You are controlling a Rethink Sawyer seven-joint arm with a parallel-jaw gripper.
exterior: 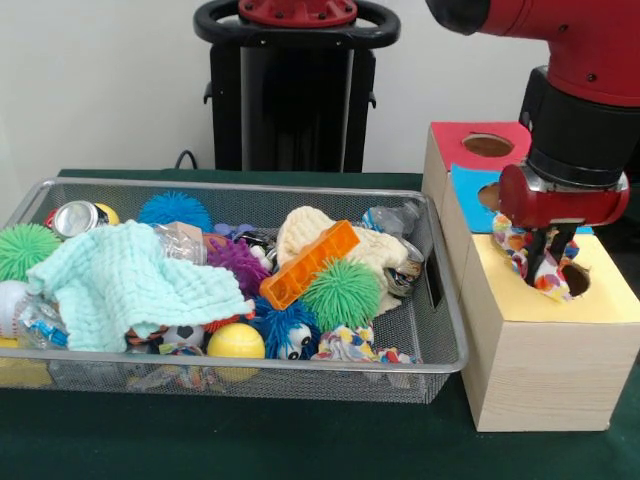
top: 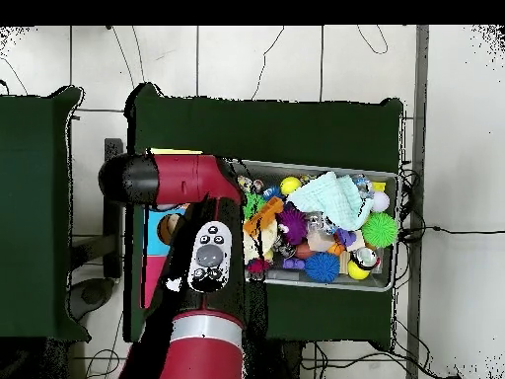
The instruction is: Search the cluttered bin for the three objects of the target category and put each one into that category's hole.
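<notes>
My gripper [exterior: 547, 266] hangs over the yellow end of the wooden box [exterior: 540, 350], just left of the yellow hole [exterior: 574, 279]. It is shut on a patterned cloth [exterior: 522, 252], white with coloured spots, which droops onto the box top at the hole's edge. A similar patterned cloth [exterior: 347, 346] lies at the front right of the wire bin [exterior: 440, 300]. The box also has a blue hole [exterior: 489, 196] and a red hole [exterior: 487, 145]. In the overhead view the arm [top: 197, 257] hides the gripper and most of the box [top: 156, 233].
The bin holds a mint cloth [exterior: 125, 285], an orange ridged block [exterior: 308, 263], a cream knitted cloth [exterior: 375, 250], green [exterior: 341, 295], purple [exterior: 238, 262] and blue [exterior: 174, 210] spiky balls, a yellow ball [exterior: 236, 342] and a can [exterior: 75, 217]. The box stands right against the bin.
</notes>
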